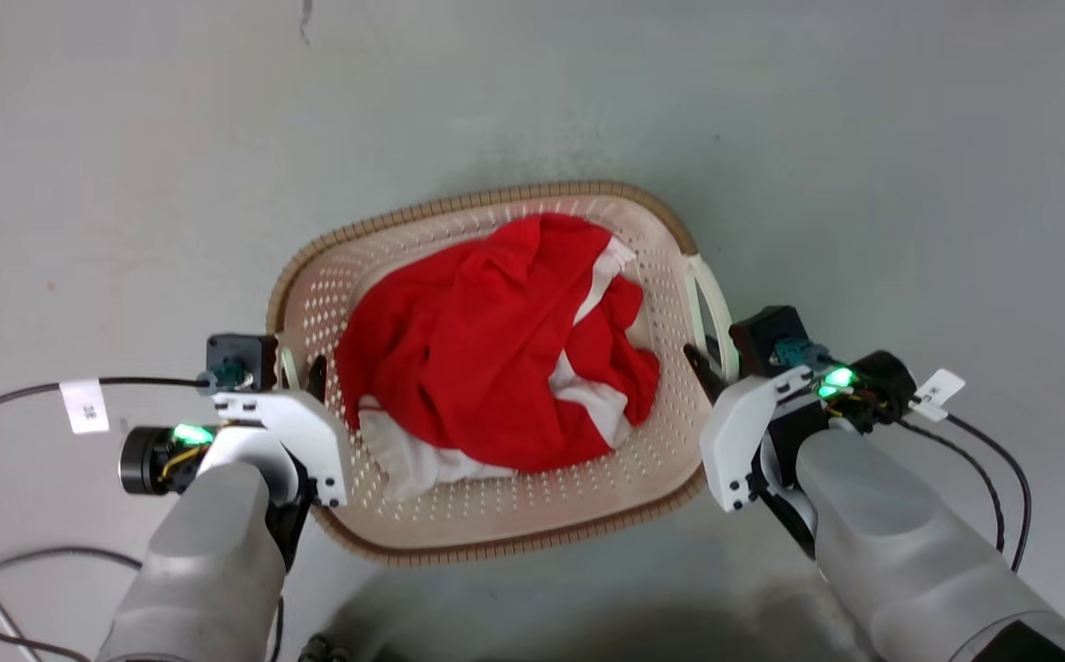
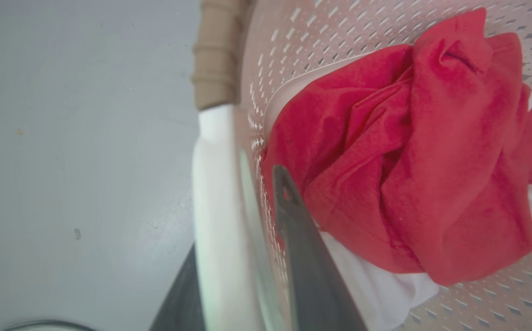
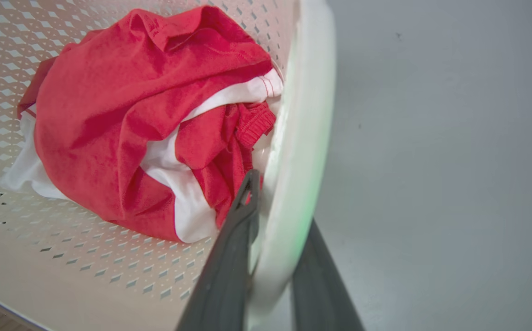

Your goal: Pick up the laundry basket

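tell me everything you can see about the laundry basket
The laundry basket is a rounded-rectangular, cream perforated plastic tub with a brown woven-look rim and a white handle at each end. It is upright over the grey floor, holding crumpled red-and-white clothing. The left gripper and right gripper each close on a handle, one finger inside, one outside.

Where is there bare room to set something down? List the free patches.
Bare: grey floor beyond the laundry basket and out to either side. Crowded: red-and-white clothes heap in the basket; left pincer and right pincer straddle its handles; cables trail near both arms.
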